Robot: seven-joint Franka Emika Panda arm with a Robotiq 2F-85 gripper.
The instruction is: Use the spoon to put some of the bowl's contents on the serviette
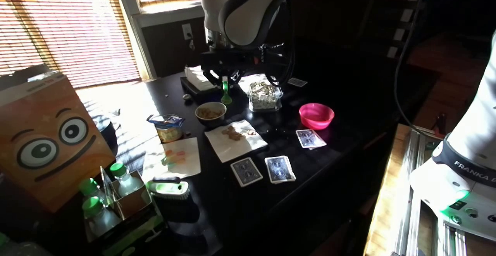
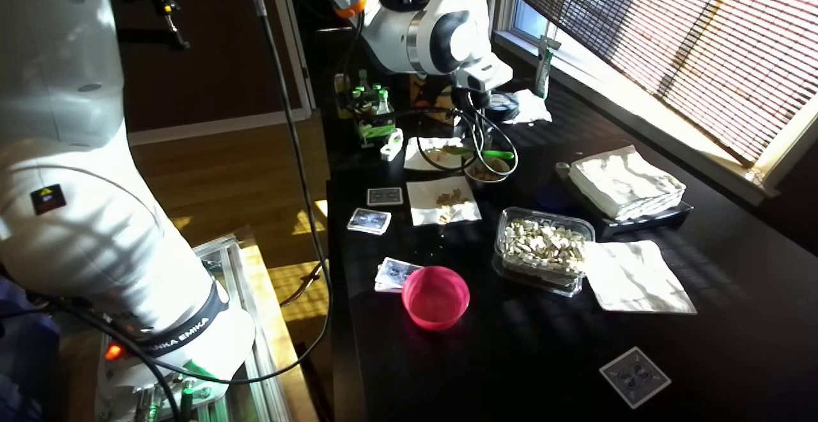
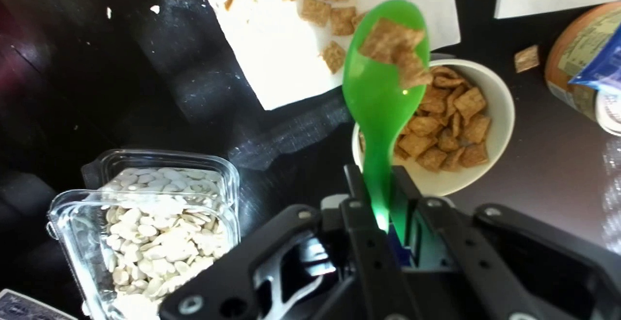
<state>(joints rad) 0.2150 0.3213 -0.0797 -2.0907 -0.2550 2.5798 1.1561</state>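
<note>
Edges apart, serviette (image 3: 271,63) and clear dish (image 3: 85,228) flank open table (image 3: 228,116).

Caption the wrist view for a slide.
Pincer holding a green spoon with cereal pieces, cream bowl and white serviette beyond.

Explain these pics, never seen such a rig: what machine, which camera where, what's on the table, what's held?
The machine is a white jointed robot arm ending in a black two-finger gripper. Two pictures come from cameras outside the robot that watch the black table from different places; the third comes from a camera on the arm's wrist, so the gripper looms large. The gripper is closed on a green plastic spoon, which carries brown square cereal pieces. On the table, among other things: a round cream bowl with more of that cereal, a white square paper napkin with some on it, a clear plastic container of pale flat seeds, a bright pink round bowl and blue-patterned playing cards.
</note>
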